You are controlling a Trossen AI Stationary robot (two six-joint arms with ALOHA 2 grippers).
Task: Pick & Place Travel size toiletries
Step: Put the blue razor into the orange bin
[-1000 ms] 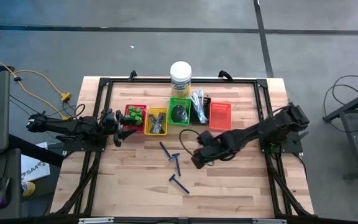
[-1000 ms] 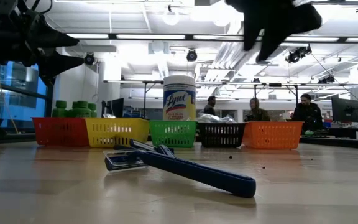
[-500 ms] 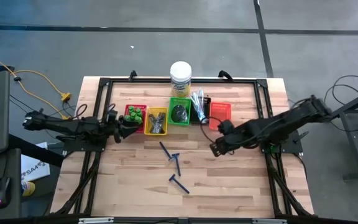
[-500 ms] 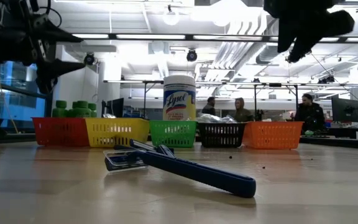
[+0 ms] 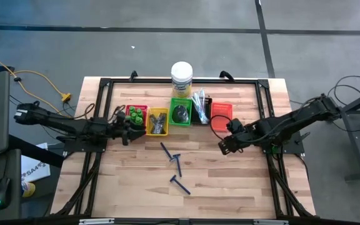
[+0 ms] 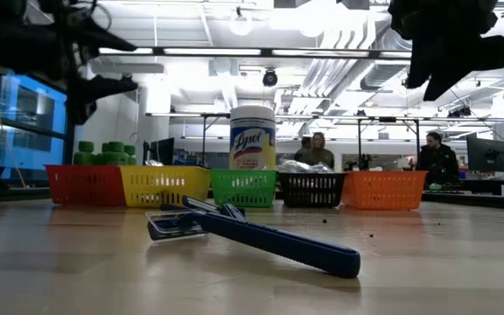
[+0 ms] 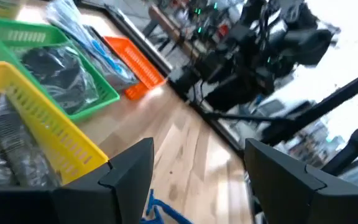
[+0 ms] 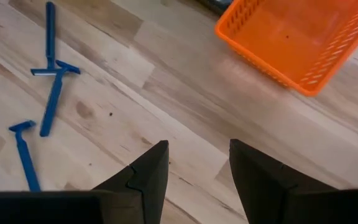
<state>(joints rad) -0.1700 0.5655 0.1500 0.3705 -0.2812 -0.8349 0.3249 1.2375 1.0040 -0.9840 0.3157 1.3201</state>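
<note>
High view, left to right. At left centre, the left gripper [image 5: 128, 130] hangs just beside the red tray [image 5: 130, 122] and yellow tray [image 5: 157, 122]; its wrist view shows the fingers [image 7: 129, 169] spread, holding nothing. In the tray row above centre we see green pots [image 5: 135, 114] in the red tray, grey pieces [image 5: 158, 127] in the yellow, a dark bundle [image 5: 180, 114] in the green tray [image 5: 180, 112], and sleeved sticks [image 5: 199, 100] in the black tray [image 5: 200, 115]. The orange tray [image 5: 221, 114] looks bare. Three razors [image 5: 179, 164] lie loose on the table [image 5: 230, 187], below centre. At right centre, the right gripper [image 5: 225, 145] hovers below the orange tray, fingers [image 8: 148, 171] apart and empty. We judge the razors light, stiff and rather slick; the handle's middle seems the best hold, clear of the blade head.
</note>
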